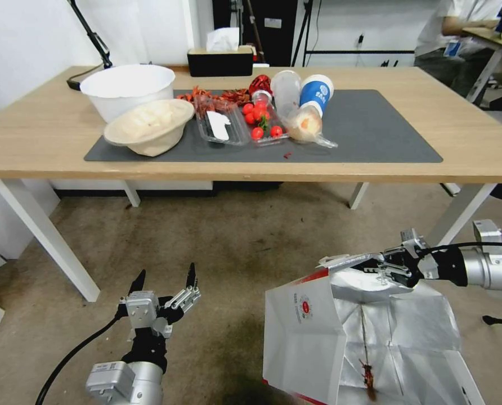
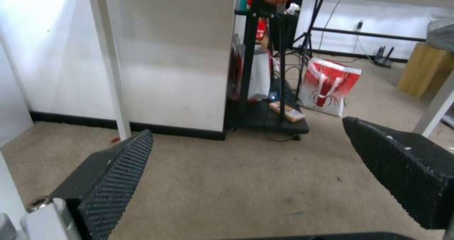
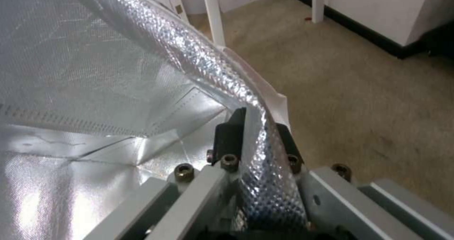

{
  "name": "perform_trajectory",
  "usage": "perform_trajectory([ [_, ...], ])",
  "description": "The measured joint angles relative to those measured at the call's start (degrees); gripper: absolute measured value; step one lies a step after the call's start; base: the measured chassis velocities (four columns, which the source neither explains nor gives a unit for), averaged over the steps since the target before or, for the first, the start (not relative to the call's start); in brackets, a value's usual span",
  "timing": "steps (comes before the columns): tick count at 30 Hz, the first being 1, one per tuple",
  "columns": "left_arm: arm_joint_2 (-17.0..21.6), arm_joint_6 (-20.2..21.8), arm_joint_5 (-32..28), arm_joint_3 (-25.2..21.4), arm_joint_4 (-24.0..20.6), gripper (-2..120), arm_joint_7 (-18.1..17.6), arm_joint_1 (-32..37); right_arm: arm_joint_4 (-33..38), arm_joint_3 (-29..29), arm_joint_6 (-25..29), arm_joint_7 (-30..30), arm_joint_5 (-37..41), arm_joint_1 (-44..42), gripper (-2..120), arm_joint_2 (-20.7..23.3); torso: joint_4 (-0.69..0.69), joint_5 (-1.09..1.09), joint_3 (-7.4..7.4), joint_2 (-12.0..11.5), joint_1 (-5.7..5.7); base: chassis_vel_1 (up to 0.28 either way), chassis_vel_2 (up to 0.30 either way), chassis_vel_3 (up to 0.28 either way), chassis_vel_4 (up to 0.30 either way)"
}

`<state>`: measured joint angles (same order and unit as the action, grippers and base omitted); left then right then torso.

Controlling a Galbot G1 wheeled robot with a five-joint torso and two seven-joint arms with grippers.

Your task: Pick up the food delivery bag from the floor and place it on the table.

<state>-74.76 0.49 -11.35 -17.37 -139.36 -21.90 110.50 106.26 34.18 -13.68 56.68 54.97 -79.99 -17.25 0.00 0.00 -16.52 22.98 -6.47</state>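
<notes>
Head view shows the right pincer clamped on the foil-lined rim of the large white paper food delivery bag with red edges, which hangs low over the brown-grey floor. The bag is held still; next, I judge, it must rise above the light-wood desk. The left pincer hovers empty, jaws spread wide.
</notes>
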Motion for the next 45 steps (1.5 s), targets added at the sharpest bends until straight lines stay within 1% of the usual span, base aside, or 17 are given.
perform_trajectory([
  [1, -0.03, -0.02, 0.01, 0.00, 0.00, 100, 0.00, -0.01, 0.01, 0.00, -0.02, 0.14, 0.00, 0.01, 0, 0.02, 0.00, 0.00, -0.37, 0.57, -0.19, 0.000, 0.000, 0.000, 0.000],
  [5, -0.07, -0.03, 0.01, 0.03, 0.00, 100, 0.00, -0.05, 0.01, 0.00, -0.03, 0.22, 0.00, 0.02, 0, 0.05, 0.00, 0.00, -0.80, 1.30, -0.49, 0.000, 0.000, 0.000, 0.000],
  [9, -0.07, -0.04, 0.01, 0.04, 0.00, 100, 0.01, -0.14, 0.01, -0.01, -0.05, 0.30, 0.00, 0.08, 0, 0.11, 0.01, 0.00, -1.62, 2.58, -0.96, 0.000, 0.000, 0.000, 0.000],
  [22, -0.05, -0.06, -0.08, 0.02, 0.00, 100, -0.10, -0.31, 0.02, -0.01, -0.16, 0.83, 0.03, 0.18, 0, 0.31, 0.00, 0.00, -3.33, 5.23, -1.91, 0.000, 0.000, 0.000, 0.000],
  [28, -0.12, -0.05, -0.10, 0.03, -0.04, 100, -0.20, -0.27, 0.02, -0.01, -0.21, 1.16, 0.09, 0.24, 0, 0.36, 0.00, 0.00, -4.45, 6.97, -2.53, 0.000, 0.000, 0.000, 0.000],
  [29, -0.12, -0.05, -0.10, 0.03, -0.04, 100, -0.20, -0.27, 0.02, -0.01, -0.21, 1.16, 0.09, 0.24, 0, 0.36, 0.00, 0.00, -4.45, 6.97, -2.53, 0.000, 0.000, 0.000, 0.000],
  [35, -0.20, -0.01, -0.26, 0.05, -0.18, 100, -0.25, -0.17, 0.02, -0.01, -0.23, 1.37, 0.12, 0.28, 0, 0.43, 0.00, 0.00, -5.49, 8.71, -3.23, 0.000, 0.000, 0.000, 0.000],
  [38, -0.26, 0.00, -0.25, 0.06, -0.19, 100, -0.26, -0.14, 0.01, -0.01, -0.23, 1.42, 0.12, 0.29, 0, 0.43, 0.00, 0.00, -5.71, 9.06, -3.37, 0.000, 0.000, 0.000, 0.000],
  [43, -0.40, 0.03, -0.11, 0.09, -0.25, 100, -0.26, -0.06, -0.03, -0.01, -0.24, 1.60, 0.12, 0.38, 0, 0.44, 0.00, 0.00, -6.77, 10.78, -4.01, 0.000, 0.000, 0.000, 0.000],
  [45, -0.40, 0.03, -0.10, 0.09, -0.25, 100, -0.26, -0.06, -0.02, -0.01, -0.24, 1.61, 0.12, 0.39, 0, 0.45, 0.00, 0.00, -6.92, 11.01, -4.10, 0.000, 0.000, 0.000, 0.000],
])
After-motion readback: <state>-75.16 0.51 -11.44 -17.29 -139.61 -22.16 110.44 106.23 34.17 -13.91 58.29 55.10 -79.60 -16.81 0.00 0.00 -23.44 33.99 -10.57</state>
